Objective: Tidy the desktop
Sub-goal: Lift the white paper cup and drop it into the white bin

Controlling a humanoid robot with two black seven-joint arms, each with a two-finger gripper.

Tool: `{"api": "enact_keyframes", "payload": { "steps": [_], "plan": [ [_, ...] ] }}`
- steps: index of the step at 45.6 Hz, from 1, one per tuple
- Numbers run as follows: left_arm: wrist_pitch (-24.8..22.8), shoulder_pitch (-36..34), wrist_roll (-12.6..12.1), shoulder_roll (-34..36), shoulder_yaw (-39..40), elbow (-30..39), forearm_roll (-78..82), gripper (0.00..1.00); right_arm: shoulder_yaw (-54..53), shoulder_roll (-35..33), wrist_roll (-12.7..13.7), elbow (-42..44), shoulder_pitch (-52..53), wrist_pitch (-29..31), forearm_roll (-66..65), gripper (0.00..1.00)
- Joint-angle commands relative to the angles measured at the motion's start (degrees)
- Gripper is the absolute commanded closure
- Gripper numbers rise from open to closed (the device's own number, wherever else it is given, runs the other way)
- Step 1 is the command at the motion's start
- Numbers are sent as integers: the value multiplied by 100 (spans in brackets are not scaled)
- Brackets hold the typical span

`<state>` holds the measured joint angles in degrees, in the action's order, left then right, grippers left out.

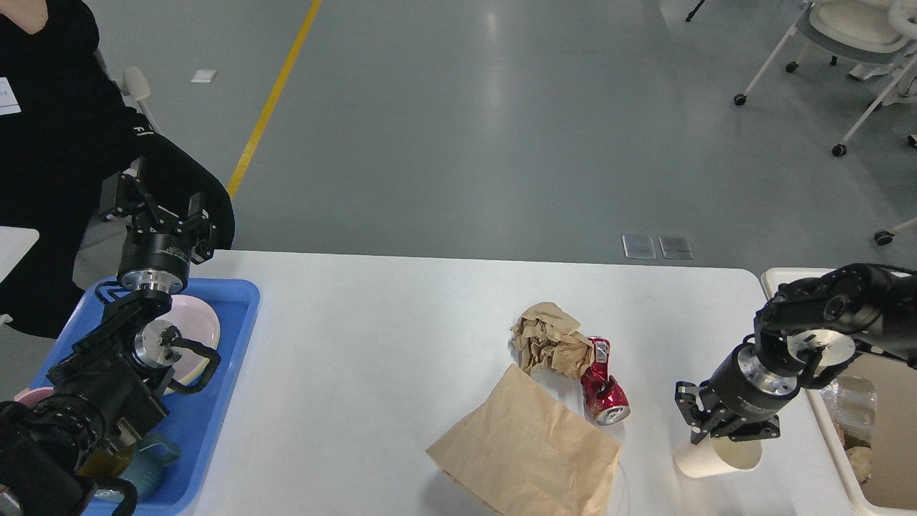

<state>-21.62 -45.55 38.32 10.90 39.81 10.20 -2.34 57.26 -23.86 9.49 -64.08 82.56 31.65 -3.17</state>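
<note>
The white desktop (372,344) bears a crumpled brown paper wad (548,337), a crushed red can (602,383), a flat brown paper bag (526,448) and a white paper cup (706,459) near the front right. My right gripper (727,428) points down onto the cup's rim with its fingers drawn in on it, and the cup leans to one side. My left gripper (161,204) is open and empty, held up over the far edge of the blue tray (229,301).
The blue tray at the left holds a pink plate (200,322) and a teal cup (154,459). A cream-white bin (831,430) with trash stands off the table's right edge. A person in black (50,143) sits at the far left.
</note>
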Motion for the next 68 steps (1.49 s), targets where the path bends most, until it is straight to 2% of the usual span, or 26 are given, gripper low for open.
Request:
{"api": "enact_keyframes", "payload": {
  "steps": [1, 9, 16, 20, 31, 36, 43, 49, 56, 57, 61, 63, 64, 68],
  "plan": [
    [0, -6, 0, 0, 0, 0, 6, 4, -14, -188, 0, 1, 392, -1, 0, 100],
    [0, 3, 0, 0, 0, 0, -3, 4, -5, -461, 0, -8, 1332, 148, 9, 100],
    [0, -6, 0, 0, 0, 0, 6, 4, -22, -698, -9, 27, 2299, 675, 9, 100],
    [0, 3, 0, 0, 0, 0, -3, 4, -22, -909, -9, 63, 2878, 764, 9, 100],
    [0, 3, 0, 0, 0, 0, 6, 4, -31, -1156, -9, 212, 3249, 764, 0, 100],
    [0, 3, 0, 0, 0, 0, 6, 4, 13, -1199, -9, 299, 3127, 676, 0, 100],
    [0, -6, 0, 0, 0, 0, -3, 4, 13, -1349, -9, 1221, 2319, 466, 9, 100],
    [0, 3, 0, 0, 0, 0, -3, 4, 4, -1358, -9, 2215, 1238, -307, 27, 100],
    [0, 3, 0, 0, 0, 0, -3, 4, -57, -1349, -18, 2997, -36, -1309, 27, 100],
    [0, -6, 0, 0, 0, 0, 6, 4, -57, -1349, -18, 3103, -203, -1450, 27, 92],
    [0, -6, 0, 0, 0, 0, 6, 4, -75, -1296, -18, 3595, -889, -2056, 27, 27],
    [0, 3, 0, 0, 0, 0, 6, 4, -110, -1261, -26, 3823, -1197, -2294, 27, 4],
    [0, -6, 0, 0, 0, 0, 6, 4, -136, -1235, -26, 3894, -1337, -2356, 27, 0],
    [0, 3, 0, 0, 0, 0, -3, 4, -207, -1121, -26, 4000, -1821, -2427, 27, 0]
  ]
}}
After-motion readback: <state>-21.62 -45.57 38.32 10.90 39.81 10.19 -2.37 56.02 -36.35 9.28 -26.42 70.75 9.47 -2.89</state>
